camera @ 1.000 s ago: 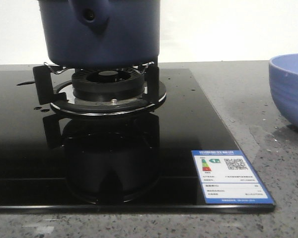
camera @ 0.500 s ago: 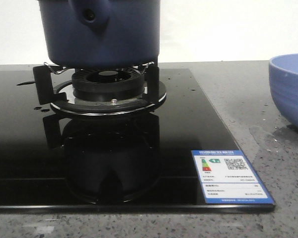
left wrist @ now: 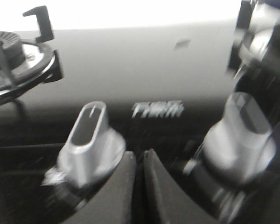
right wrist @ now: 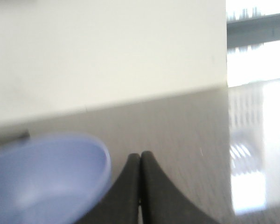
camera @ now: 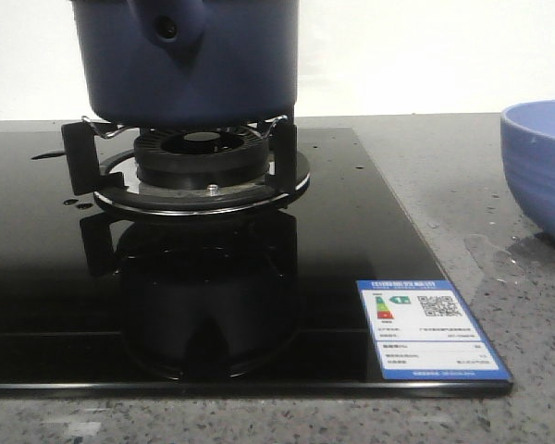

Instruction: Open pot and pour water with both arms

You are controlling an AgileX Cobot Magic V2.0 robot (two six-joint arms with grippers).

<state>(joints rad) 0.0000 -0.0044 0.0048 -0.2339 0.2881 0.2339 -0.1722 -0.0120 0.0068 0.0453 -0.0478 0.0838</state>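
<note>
**Both grippers closed and idling, pot waiting on the burner**

Left gripper (left wrist: 139,163) is showing its two dark fingers pressed nearly together with nothing between them, hovering just above the stove's silver knobs (left wrist: 87,140). Right gripper (right wrist: 140,172) is likewise closed on nothing, hanging near the bowl (right wrist: 44,175) over the grey counter (right wrist: 186,135).

Across the last second the front view is staying the same: the pot (camera: 190,60) is not shifting on its burner (camera: 202,162) and the bowl is not moving either. That suggests the task is hardly begun; the opening and pouring are probably all ahead.

Pot's top is being cut off by the frame, so whether a lid is sitting on it, or what is inside, cannot be told. Bowl's inside is looking empty in the right wrist view, though blur is making that uncertain.
</note>
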